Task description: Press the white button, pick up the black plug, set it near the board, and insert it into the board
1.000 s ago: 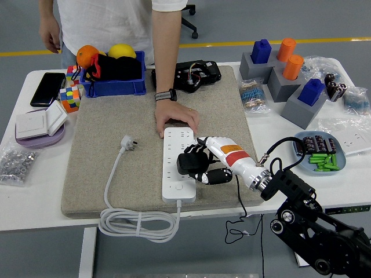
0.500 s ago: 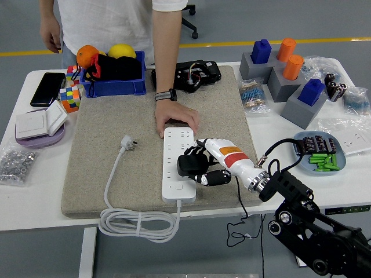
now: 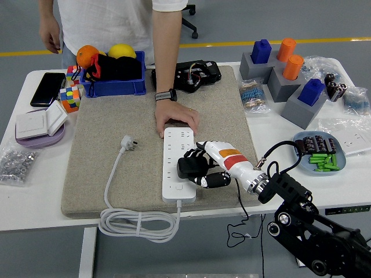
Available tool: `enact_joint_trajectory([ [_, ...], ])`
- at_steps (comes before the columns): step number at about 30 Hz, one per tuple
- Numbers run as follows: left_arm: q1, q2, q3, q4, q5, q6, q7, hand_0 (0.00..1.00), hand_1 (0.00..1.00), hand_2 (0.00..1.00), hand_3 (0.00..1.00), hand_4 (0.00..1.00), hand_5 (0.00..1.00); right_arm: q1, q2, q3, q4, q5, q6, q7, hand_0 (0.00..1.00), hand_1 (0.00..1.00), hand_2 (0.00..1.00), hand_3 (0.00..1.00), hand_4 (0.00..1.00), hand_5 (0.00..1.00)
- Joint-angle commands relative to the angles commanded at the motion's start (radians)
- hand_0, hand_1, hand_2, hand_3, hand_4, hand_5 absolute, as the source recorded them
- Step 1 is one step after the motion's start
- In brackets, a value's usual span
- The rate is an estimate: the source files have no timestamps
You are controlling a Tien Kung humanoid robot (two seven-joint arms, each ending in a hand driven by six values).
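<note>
My right hand (image 3: 210,164) has barely moved; its fingers (image 3: 197,157) are clenching the black plug (image 3: 186,167), which is sitting over the white board (image 3: 178,146). Beyond them a person's hand (image 3: 175,119) is steadying the board's far end on the worktop (image 3: 35,191).

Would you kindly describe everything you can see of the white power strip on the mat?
The white power strip is a long, flat bar that looks like plastic, with rows of sockets and a button near its close end. It lies flat on the grey mat, running away from the robot. A person's hand rests on its far end. The right hand holds the black plug over its sockets. Its white cable leaves the near end, coils on the table, and ends in a loose plug.
</note>
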Motion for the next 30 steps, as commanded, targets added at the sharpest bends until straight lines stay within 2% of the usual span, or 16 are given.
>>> enact_joint_trajectory([
  [30,0.000,-0.002,-0.001,0.000,-0.004,0.001,-0.001,0.473,0.498,0.499,0.585,0.566,0.273,0.004,0.000,-0.010,-0.011,-0.004,0.001,0.002,0.307,0.246,0.357,0.540,0.673,0.002],
])
